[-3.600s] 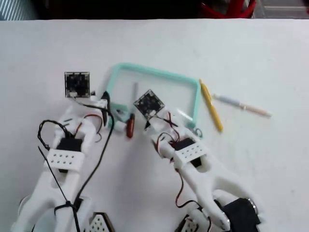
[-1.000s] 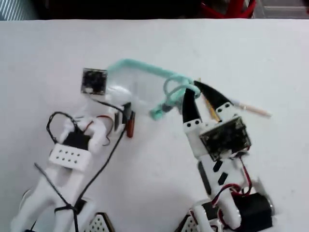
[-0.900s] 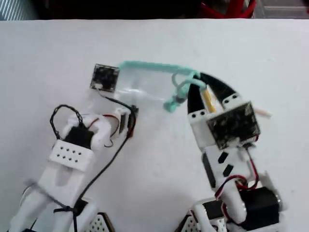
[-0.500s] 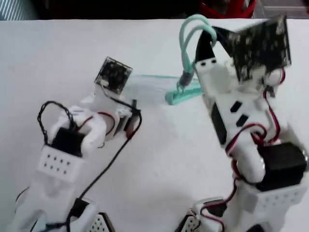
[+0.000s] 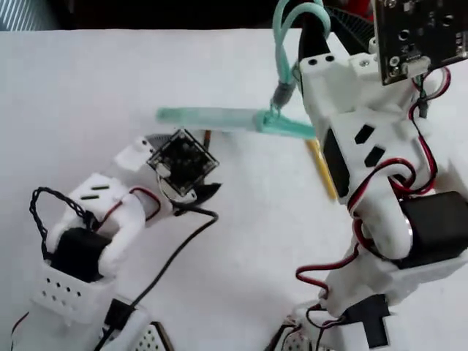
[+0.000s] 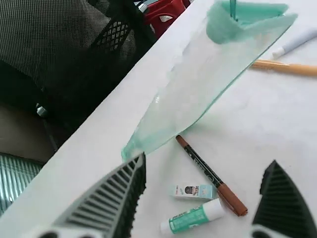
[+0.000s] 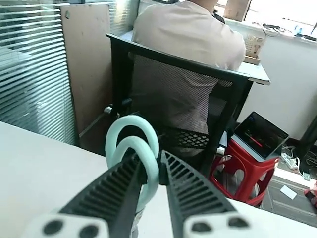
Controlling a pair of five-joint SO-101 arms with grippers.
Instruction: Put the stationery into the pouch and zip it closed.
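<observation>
- right gripper [image 7: 151,171] pinched on the teal loop [image 7: 133,144], held high, so the pouch [image 5: 212,117] hangs tilted with its low corner at or near the desk [image 5: 88,73]
- left gripper [image 6: 207,163] spread wide, low over the loose bits, probably lining up a pick
- under it: brown pen [image 6: 210,176], teal-and-white tube [image 6: 190,218], small labelled piece [image 6: 193,191], all on the desk beside the pouch corner, none inside
- yellow pen [image 5: 324,174] and white pen [image 6: 297,42] lie beyond the pouch, also out
- cannot tell whether the zip is open
</observation>
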